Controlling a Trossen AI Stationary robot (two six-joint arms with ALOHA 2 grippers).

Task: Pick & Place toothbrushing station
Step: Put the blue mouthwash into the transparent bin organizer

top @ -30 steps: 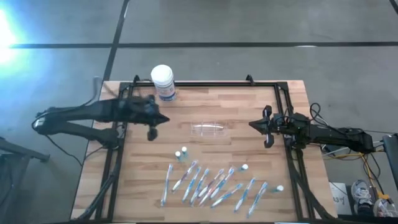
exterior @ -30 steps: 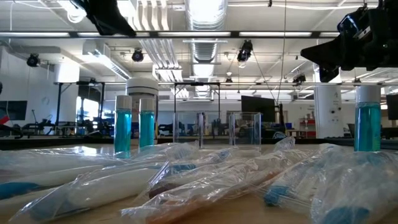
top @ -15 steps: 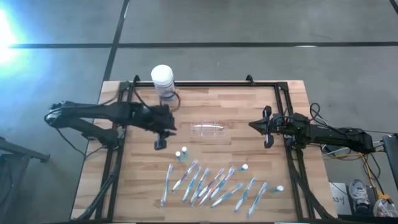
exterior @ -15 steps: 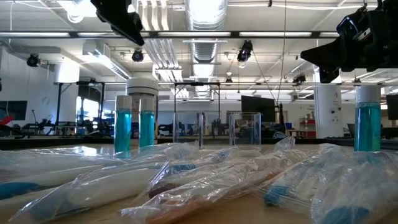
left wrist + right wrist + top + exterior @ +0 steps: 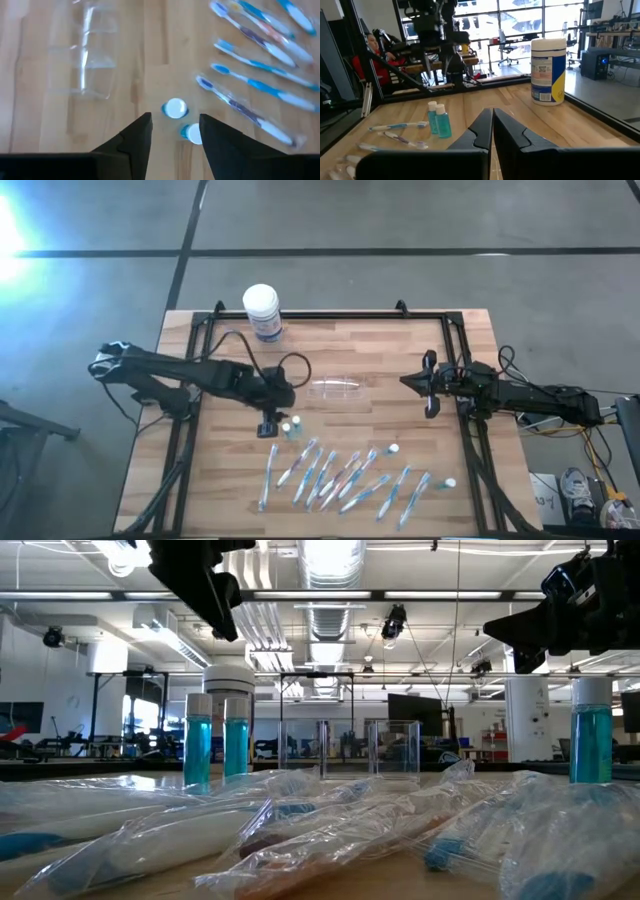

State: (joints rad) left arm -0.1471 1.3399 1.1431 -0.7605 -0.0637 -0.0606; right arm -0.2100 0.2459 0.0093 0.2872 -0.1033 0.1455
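Note:
The toothbrushing station (image 5: 337, 388), a clear, colourless plastic holder, stands on the wooden table near its middle; it also shows in the left wrist view (image 5: 85, 55). My left gripper (image 5: 268, 427) hangs open above the table, left of and nearer than the holder. It is just beside two small bottles of blue liquid with white caps (image 5: 290, 427). In the left wrist view the gripper (image 5: 175, 132) has those caps (image 5: 175, 108) showing between its fingertips. My right gripper (image 5: 405, 381) waits shut at the table's right side, pointing level toward the holder (image 5: 492, 120).
Several bagged toothbrushes (image 5: 340, 475) lie in a row along the near edge, with two more small bottles (image 5: 393, 449) among them. A white tub with a blue label (image 5: 261, 310) stands at the far left corner. A black frame (image 5: 330, 317) rims the table.
My left gripper has swung from the table's left side toward the middle and the near edge, and has sunk toward the two small blue bottles. The holder and the other things have stayed in place.

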